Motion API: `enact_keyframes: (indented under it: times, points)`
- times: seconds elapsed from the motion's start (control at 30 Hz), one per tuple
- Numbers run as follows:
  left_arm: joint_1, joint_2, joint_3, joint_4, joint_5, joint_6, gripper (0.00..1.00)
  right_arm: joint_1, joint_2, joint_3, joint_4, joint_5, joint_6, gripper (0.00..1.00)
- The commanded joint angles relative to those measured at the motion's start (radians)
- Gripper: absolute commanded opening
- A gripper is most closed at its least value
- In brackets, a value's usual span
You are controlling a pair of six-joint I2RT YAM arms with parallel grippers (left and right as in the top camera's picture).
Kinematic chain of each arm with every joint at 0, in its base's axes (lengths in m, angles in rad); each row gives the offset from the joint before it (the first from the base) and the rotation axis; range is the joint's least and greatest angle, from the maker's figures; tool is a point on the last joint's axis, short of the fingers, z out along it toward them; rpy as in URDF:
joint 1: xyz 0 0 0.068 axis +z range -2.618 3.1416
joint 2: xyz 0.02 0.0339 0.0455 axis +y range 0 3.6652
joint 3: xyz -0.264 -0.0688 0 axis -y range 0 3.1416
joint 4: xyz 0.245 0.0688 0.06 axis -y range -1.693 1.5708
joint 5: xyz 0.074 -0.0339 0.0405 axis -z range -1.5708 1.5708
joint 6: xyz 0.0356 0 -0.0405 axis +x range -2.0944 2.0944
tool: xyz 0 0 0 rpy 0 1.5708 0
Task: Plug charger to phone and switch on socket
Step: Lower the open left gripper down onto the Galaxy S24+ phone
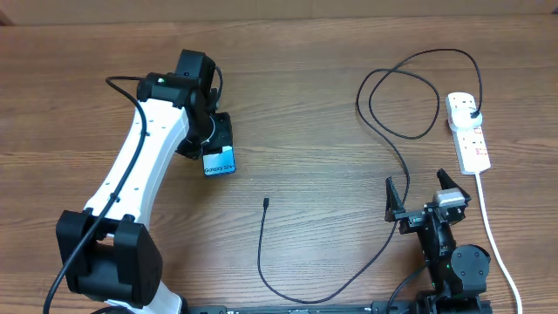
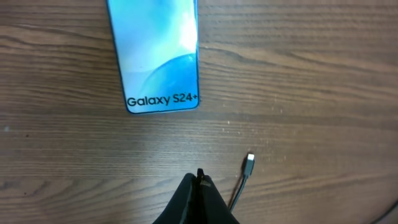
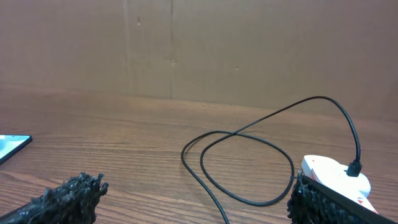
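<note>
Ahead of left gripper (image 2: 199,184), phone (image 2: 158,56)

A brown wood-grain table (image 1: 305,105) runs up to a plain brown wall (image 3: 249,50) behind it.

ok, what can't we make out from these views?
- phone: upper part is under the left arm overhead; the frame's top edge cuts it off in left wrist.
- socket switch state: too small overhead; mostly behind a finger in right wrist.
- charger tip orientation: too small overhead.
</note>
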Motion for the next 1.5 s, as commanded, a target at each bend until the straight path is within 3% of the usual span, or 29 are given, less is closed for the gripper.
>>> enact_keyframes:
  times: [0.0, 0.07, 0.1, 0.17, 0.2, 0.3, 0.43, 0.53, 1.07, 1.47]
  points:
    - [-0.011, 0.005, 0.018, 0.006, -0.048, -0.057, 0.04, 0.005, 0.002, -0.011, 0.005, 0.001, -0.005, 1.00]
    - [-0.013, 0.005, 0.018, 0.009, -0.049, -0.057, 0.08, 0.005, 0.002, -0.011, 0.005, 0.001, -0.005, 1.00]
    - [-0.013, 0.005, 0.016, 0.014, -0.051, -0.057, 0.18, 0.005, 0.002, -0.011, 0.005, 0.001, -0.005, 1.00]
    - [-0.014, 0.005, 0.006, 0.033, -0.051, -0.061, 0.59, 0.005, 0.002, -0.011, 0.005, 0.001, -0.005, 1.00]
    - [-0.014, 0.005, 0.000, 0.040, -0.051, -0.072, 0.66, 0.005, 0.002, -0.011, 0.005, 0.001, -0.005, 1.00]
    - [-0.014, 0.006, -0.016, 0.057, -0.051, -0.089, 0.73, 0.005, 0.002, -0.011, 0.005, 0.001, -0.005, 1.00]
    - [-0.014, 0.021, -0.020, 0.063, -0.076, -0.118, 0.90, 0.005, 0.002, -0.011, 0.005, 0.001, -0.005, 1.00]
    - [-0.014, 0.035, -0.021, 0.064, -0.121, -0.142, 0.94, 0.005, 0.002, -0.011, 0.005, 0.001, -0.005, 1.00]
    - [-0.013, 0.228, -0.021, 0.149, -0.152, -0.146, 0.98, 0.005, 0.002, -0.011, 0.005, 0.001, -0.005, 1.00]
    - [-0.011, 0.295, -0.021, 0.225, -0.204, -0.082, 1.00, 0.005, 0.002, -0.011, 0.005, 0.001, -0.005, 1.00]
